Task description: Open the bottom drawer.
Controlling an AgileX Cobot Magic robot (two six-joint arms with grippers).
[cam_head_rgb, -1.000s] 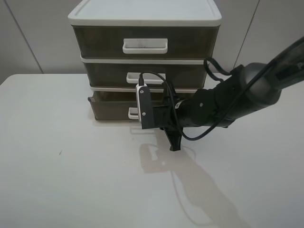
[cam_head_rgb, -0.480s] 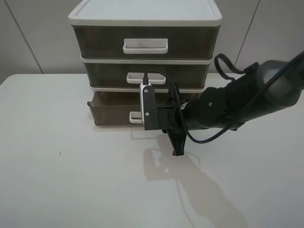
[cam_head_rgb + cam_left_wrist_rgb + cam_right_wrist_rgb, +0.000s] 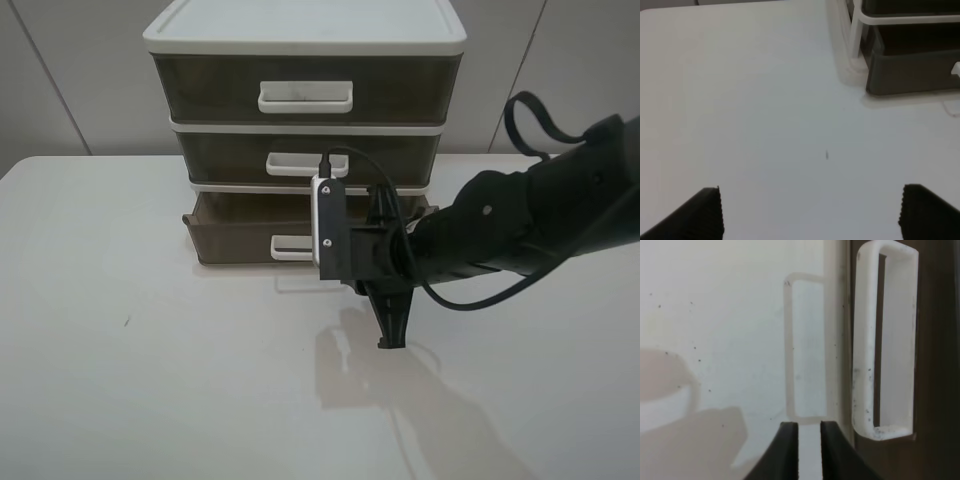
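The bottom drawer (image 3: 240, 235) is the lowest smoky grey-brown drawer of the white-framed unit, and it sticks out a little past the frame. Its small white loop handle (image 3: 292, 247) is free. My right gripper (image 3: 390, 338) points down at the table in front of the drawer, to the right of the handle, shut and empty. In the right wrist view its fingers (image 3: 788, 450) are nearly together, just short of the handle (image 3: 862, 340) and not touching it. My left gripper (image 3: 812, 215) is open over bare table. A corner of the drawer (image 3: 912, 75) shows in its view.
The middle drawer (image 3: 230, 157) and the tall top drawer (image 3: 200, 90) sit closed above. The unit stands at the back of a white table (image 3: 150, 380), against a grey wall. The right arm (image 3: 540, 215) and its cable stretch in from the right.
The bottom drawer front has slid slightly forward. My right gripper has moved toward the table's front and to the right, away from the handle. The left gripper's earlier state is not shown.
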